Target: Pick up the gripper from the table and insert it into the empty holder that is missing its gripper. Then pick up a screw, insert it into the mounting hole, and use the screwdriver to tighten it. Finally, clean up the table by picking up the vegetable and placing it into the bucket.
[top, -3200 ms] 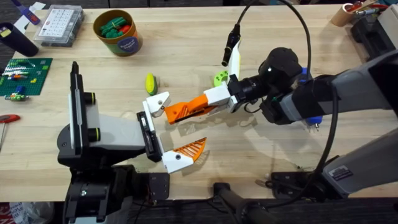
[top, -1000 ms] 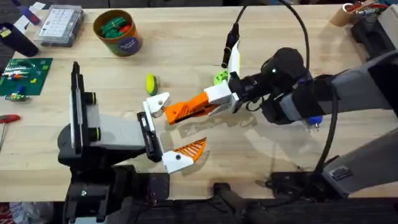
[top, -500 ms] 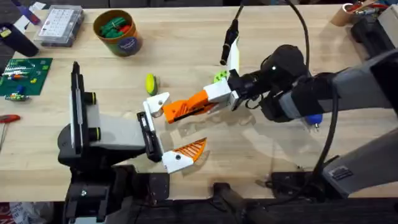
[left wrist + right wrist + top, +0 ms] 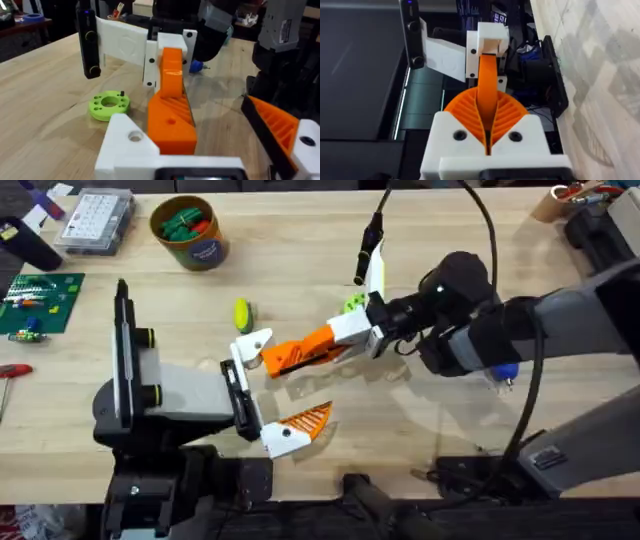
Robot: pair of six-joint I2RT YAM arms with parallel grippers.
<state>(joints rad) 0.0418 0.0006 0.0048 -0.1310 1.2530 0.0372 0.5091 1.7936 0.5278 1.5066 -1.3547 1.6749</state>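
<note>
Pale wood worktop (image 4: 300, 260), dark room behind.
Right tool (image 4: 345, 340) clamps the gripper (image 4: 300, 352), tip at the holder (image 4: 250, 345).

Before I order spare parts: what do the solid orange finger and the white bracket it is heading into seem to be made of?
The gripper looks like matte orange plastic, probably 3D-printed: faint layer lines and an even, dull surface show in the left wrist view. The holder looks like the same kind of plastic in white, matte, with sharp moulded angles and a round screw hole.

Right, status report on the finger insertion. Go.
Right gripper shut on solid orange finger, tip at empty white holder. Not seated. Nothing between them; green ring and yellow-green vegetable lie behind.
</note>
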